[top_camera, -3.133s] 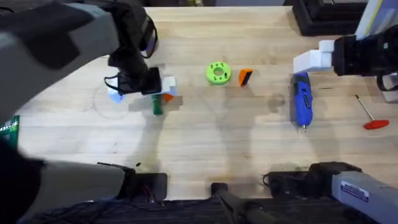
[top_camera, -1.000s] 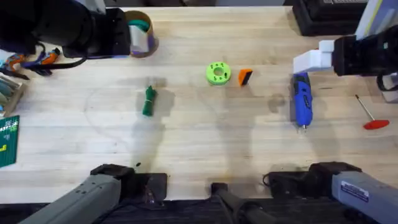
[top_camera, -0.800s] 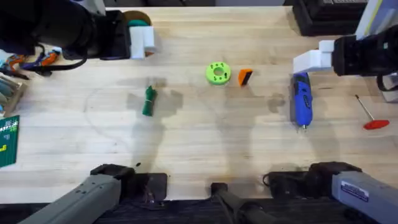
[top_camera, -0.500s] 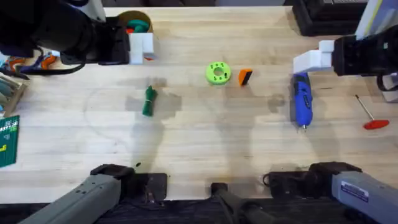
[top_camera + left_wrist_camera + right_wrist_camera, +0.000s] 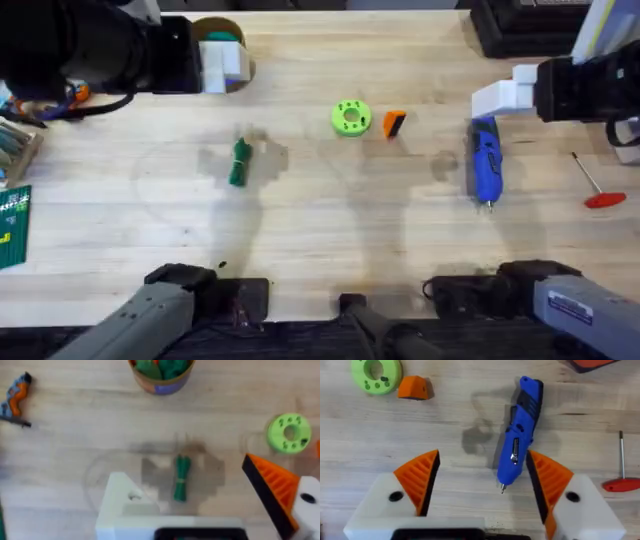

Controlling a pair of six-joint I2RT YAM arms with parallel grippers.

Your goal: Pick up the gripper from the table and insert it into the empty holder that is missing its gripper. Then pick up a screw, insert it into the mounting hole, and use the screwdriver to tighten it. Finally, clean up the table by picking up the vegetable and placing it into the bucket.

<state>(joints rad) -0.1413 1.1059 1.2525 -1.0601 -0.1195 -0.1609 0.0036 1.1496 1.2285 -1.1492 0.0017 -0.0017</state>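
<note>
Though empty, right gripper (image 5: 482, 462) widely spread

Worktop (image 5: 330, 230): vegetable (image 5: 239, 162) lies left of centre. Green disc (image 5: 350, 117) sits just beside the orange block (image 5: 395, 123). Blue screwdriver (image 5: 485, 160) lies to the right; red-handled tool (image 5: 597, 186) beyond it. Left gripper (image 5: 222, 63) overlaps the bucket (image 5: 222, 28). Right gripper (image 5: 508, 90) hangs over the screwdriver's far end.
</note>
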